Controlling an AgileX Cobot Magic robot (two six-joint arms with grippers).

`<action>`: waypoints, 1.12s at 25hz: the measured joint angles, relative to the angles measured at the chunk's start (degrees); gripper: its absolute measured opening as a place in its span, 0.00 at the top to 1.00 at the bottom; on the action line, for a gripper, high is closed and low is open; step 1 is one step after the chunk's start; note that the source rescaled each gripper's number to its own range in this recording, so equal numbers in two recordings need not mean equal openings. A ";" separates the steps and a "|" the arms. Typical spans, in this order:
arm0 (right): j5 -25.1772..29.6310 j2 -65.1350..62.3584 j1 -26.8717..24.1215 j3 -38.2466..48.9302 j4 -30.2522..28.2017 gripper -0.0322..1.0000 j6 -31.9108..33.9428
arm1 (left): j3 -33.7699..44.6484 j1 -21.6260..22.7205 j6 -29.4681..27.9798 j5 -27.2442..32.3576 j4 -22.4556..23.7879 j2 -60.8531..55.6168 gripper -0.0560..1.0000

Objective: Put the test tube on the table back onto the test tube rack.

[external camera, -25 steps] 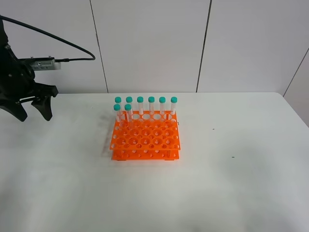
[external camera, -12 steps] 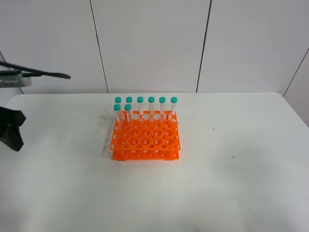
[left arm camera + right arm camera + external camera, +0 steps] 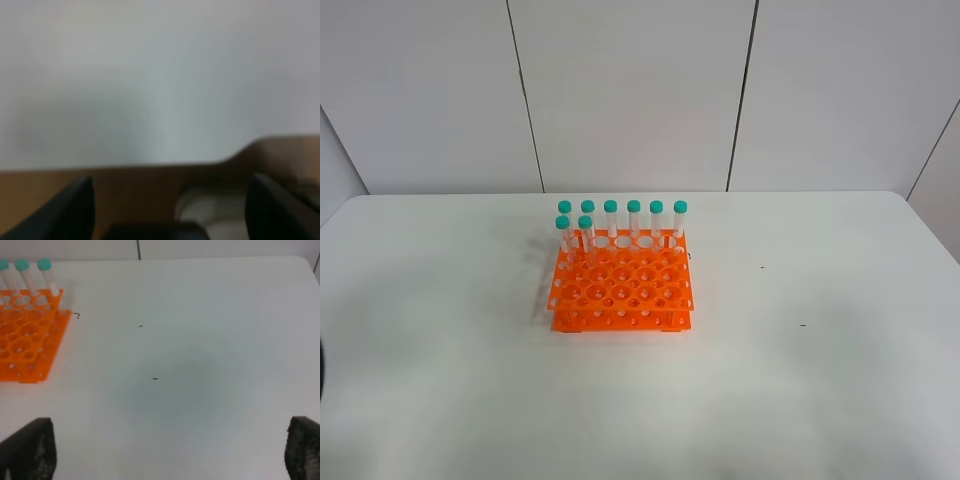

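Note:
The orange test tube rack (image 3: 620, 285) stands at the middle of the white table (image 3: 820, 350). Several teal-capped tubes (image 3: 633, 215) stand upright in its back rows. No tube lies loose on the table in any view. Neither arm shows in the exterior view. In the blurred left wrist view my left gripper (image 3: 170, 210) is open and empty over the table's edge, with brown floor beyond. My right gripper (image 3: 170, 455) is open and empty, well away from the rack (image 3: 25, 345), which sits at the side of that view with three tubes (image 3: 22, 275) showing.
Small dark specks (image 3: 155, 378) mark the tabletop to the right of the rack. White wall panels (image 3: 630, 90) stand behind the table. The table's rounded corner and edge (image 3: 235, 155) show in the left wrist view.
The left arm has drawn back to the left, out of the exterior view. The rack and tubes have not moved.

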 joint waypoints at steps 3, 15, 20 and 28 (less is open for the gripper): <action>0.00 0.00 0.00 0.00 0.00 0.00 0.00 | 2.15 0.00 -0.34 -3.82 0.00 -9.01 0.01; 0.00 0.00 0.00 0.00 0.00 0.00 0.00 | 3.05 0.00 -0.34 -4.82 0.00 -18.43 0.01; 0.00 0.00 0.00 0.00 0.00 0.00 0.00 | 3.05 0.00 -0.34 -4.82 0.00 -18.45 0.01; 0.00 0.00 0.00 0.00 0.00 0.00 0.00 | 3.11 0.00 -0.34 -5.00 0.00 -24.04 0.01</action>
